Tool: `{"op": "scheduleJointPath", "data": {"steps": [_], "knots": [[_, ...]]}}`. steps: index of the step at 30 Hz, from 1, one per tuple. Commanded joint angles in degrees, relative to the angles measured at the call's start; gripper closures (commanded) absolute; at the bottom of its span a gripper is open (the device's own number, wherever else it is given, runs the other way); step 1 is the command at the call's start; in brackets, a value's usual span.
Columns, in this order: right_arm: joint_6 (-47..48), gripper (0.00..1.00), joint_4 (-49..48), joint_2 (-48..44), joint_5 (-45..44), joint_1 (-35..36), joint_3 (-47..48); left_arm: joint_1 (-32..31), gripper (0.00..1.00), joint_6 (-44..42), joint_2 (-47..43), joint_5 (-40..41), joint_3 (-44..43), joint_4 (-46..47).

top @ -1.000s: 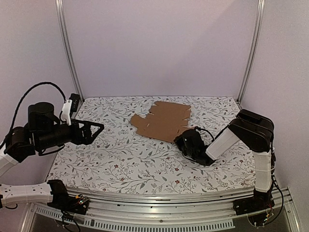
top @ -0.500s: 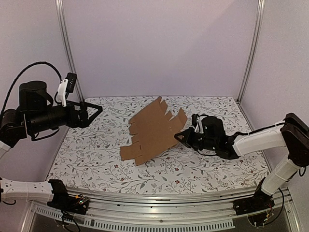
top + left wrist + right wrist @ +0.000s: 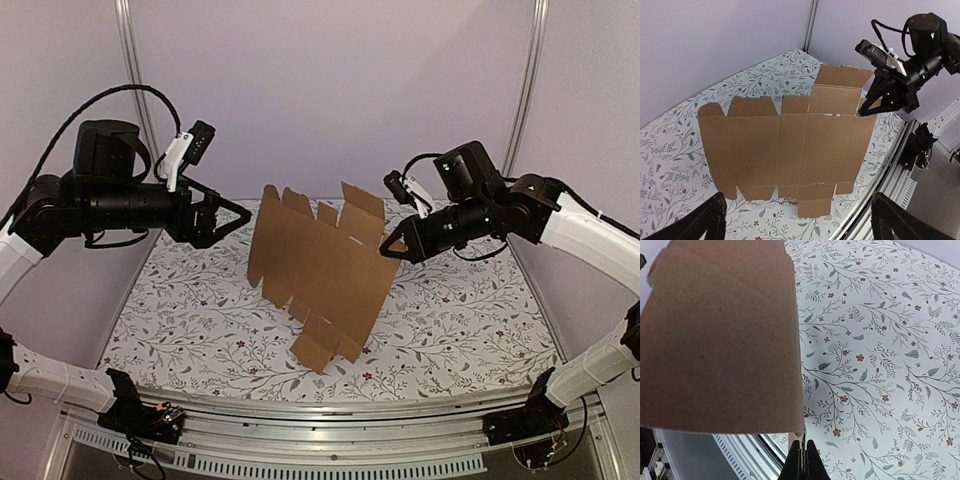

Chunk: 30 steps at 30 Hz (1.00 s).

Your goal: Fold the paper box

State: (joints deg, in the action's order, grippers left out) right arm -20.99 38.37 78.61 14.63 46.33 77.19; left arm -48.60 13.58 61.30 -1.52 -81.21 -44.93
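Biggest thing here is the table (image 3: 200,320) with its floral leaf-print cover, walled in by pale purple panels and two metal posts (image 3: 135,100) at the back corners.

Next, the paper box (image 3: 315,270). There's exactly one, and it's a flat die-cut sheet of plain brown cardboard rather than a container, so nothing sits in it. It hangs upright over the middle of the table, broad face toward the left arm, with flaps and notches along the top and bottom edges. I can't tell whether the lowest flap touches the cover or just hangs above it.

There are two arms. The right gripper (image 3: 390,248) is pinched tight on the sheet's right edge, near the upper corner, and it's the only thing holding the sheet. The right wrist camera shows mostly a close-up slab of cardboard filling the left side, with the closed fingertips (image 3: 800,460) poking in at the bottom, so the rest of the sheet is cut off there.

The left gripper (image 3: 235,222) is spread wide and holds nothing. It's aimed at the sheet's left edge, near it but apart. In the left wrist view only the two dark fingers (image 3: 702,222) show, clipped at the bottom corners.
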Motion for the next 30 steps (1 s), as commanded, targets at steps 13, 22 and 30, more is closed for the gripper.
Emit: {"op": "scheduleJointPath", "data": {"steps": [13,22,30], "knots": [[26.59,1.00,40.35,12.92,-6.38,7.37,28.81,-0.53,0.11,-33.54,10.52,-18.70,-10.45,0.31],[28.26,1.00,41.49,18.33,-5.17,10.01,36.14,-0.84,0.18,-43.25,12.52,-27.41,-7.23,3.02],[28.82,1.00,42.14,20.92,-5.44,12.17,40.31,-1.45,0.40,-44.26,18.32,-29.19,-10.32,1.50]]}}
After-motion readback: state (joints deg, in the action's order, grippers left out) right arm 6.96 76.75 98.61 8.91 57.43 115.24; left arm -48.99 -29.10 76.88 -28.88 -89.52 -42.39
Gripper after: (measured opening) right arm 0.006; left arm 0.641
